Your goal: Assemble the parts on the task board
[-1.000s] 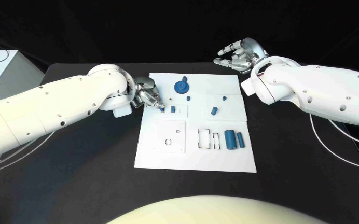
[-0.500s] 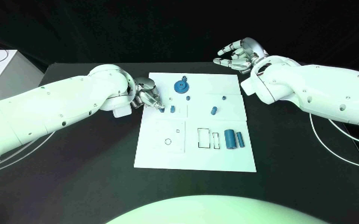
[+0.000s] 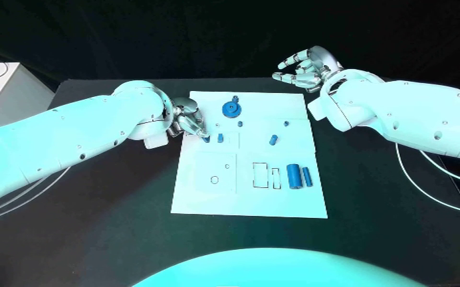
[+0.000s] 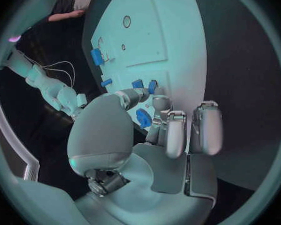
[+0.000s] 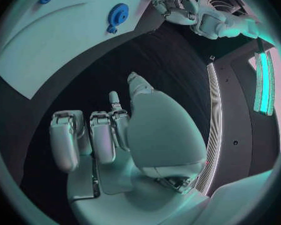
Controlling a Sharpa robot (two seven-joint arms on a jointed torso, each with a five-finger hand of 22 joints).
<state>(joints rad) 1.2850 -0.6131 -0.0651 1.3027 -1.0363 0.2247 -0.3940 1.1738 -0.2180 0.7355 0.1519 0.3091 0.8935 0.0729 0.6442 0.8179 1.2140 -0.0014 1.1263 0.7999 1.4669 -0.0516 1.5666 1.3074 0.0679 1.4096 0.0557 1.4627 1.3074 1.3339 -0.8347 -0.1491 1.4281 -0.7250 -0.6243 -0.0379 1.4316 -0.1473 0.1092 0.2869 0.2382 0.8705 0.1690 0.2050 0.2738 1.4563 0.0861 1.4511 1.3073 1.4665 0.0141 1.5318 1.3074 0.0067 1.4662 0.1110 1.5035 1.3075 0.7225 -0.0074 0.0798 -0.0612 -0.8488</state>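
The white task board (image 3: 251, 194) lies mid-table. On it are a blue gear (image 3: 231, 109), small blue pegs (image 3: 274, 140), two blue cylinders (image 3: 300, 177) and two small blue parts (image 3: 219, 138) near its left edge. My left hand (image 3: 189, 122) reaches over that edge, and its fingertips (image 3: 203, 134) touch the leftmost small part (image 3: 207, 139). The left wrist view shows thumb and finger stretched toward those parts (image 4: 145, 85); whether they pinch one is unclear. My right hand (image 3: 305, 69) hovers past the board's far right corner, fingers apart and holding nothing.
A raised white square plate (image 3: 219, 174) with a ring hole and black rectangular slot outlines (image 3: 260, 175) take up the board's near half. A white box (image 3: 17, 81) stands at the table's far left edge. Black table surrounds the board.
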